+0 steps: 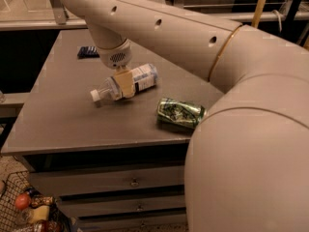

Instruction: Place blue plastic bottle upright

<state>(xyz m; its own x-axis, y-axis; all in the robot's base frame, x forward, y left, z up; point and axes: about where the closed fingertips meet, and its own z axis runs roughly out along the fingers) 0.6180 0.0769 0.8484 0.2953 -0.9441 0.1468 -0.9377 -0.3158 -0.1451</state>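
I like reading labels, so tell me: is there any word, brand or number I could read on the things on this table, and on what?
On the blue plastic bottle, lying on its side with the gripper at its middle: a dark printed panel, too blurred to read.
On the green-patterned can: print too blurred to read.
On the dark blue packet: too small to read.
Nothing here can be read.

My end effector (124,83), smooth matt cream plastic, sits over the middle of the small clear plastic bottle (145,76), whose pale blue-and-white label looks glossy and whose white screw cap (95,96) looks matt. The green-patterned metal can (179,112) gleams. The grey counter (67,124) is smooth and matt.
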